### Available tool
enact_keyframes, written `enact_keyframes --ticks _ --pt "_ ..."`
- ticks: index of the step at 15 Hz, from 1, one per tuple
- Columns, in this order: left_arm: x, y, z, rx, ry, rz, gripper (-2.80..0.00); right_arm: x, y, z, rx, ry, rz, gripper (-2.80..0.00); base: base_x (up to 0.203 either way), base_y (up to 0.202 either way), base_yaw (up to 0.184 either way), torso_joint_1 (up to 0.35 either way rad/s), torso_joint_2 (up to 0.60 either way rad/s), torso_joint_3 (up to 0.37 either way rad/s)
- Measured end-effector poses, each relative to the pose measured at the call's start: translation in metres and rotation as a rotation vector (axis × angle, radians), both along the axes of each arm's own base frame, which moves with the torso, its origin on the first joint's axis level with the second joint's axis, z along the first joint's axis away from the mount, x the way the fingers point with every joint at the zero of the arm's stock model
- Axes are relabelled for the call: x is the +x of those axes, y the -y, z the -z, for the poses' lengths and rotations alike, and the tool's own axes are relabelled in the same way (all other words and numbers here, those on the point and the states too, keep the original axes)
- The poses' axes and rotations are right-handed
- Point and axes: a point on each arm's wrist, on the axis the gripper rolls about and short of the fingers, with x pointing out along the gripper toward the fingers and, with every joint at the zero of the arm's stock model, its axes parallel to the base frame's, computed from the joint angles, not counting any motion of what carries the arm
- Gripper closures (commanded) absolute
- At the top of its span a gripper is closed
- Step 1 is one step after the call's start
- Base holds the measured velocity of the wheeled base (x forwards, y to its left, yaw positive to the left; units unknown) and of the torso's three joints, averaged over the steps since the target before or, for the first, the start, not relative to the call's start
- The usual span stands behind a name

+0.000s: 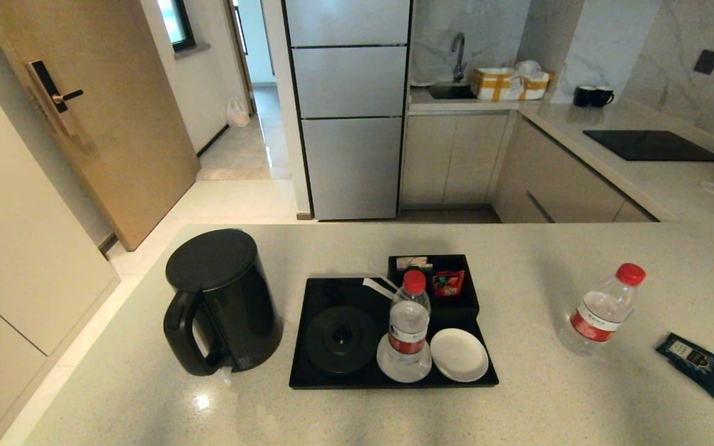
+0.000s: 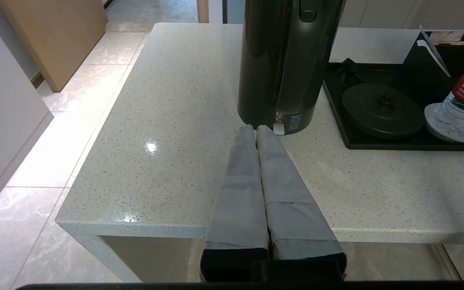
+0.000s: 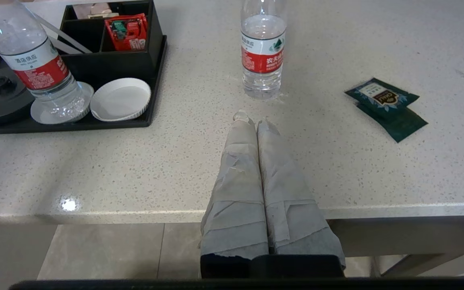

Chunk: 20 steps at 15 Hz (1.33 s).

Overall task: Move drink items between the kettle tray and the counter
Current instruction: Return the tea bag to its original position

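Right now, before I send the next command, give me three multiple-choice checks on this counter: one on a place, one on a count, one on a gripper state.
1. Where does the bottle on the kettle tray stand?
A. on the kettle base
B. on the left coaster
C. in the compartment box

2. How many red-capped water bottles are in view?
A. one
B. two
C. three

3. How do the right gripper's fingers stand?
A. shut, holding nothing
B. shut on a bottle
C. wide open

Answers:
1. B: the tray bottle sits on the left coaster, beside the bare right coaster.
2. B: besides it, only the counter bottle stands on the counter, near the chai sachet.
3. A: the right gripper hovers over the counter edge with fingers pressed together, short of everything.
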Motion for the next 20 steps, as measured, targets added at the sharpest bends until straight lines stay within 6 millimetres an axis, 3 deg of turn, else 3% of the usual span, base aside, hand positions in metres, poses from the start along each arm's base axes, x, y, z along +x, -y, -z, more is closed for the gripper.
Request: enact_keyframes --ticks 20 --pt "0.0000 0.0000 0.0000 0.000 0.000 0.000 0.00 -0.0017 0.0002 0.0001 -0.005 -0.034 0.008 0.00 0.000 0.000 0.000 0.000 0.00 0.000"
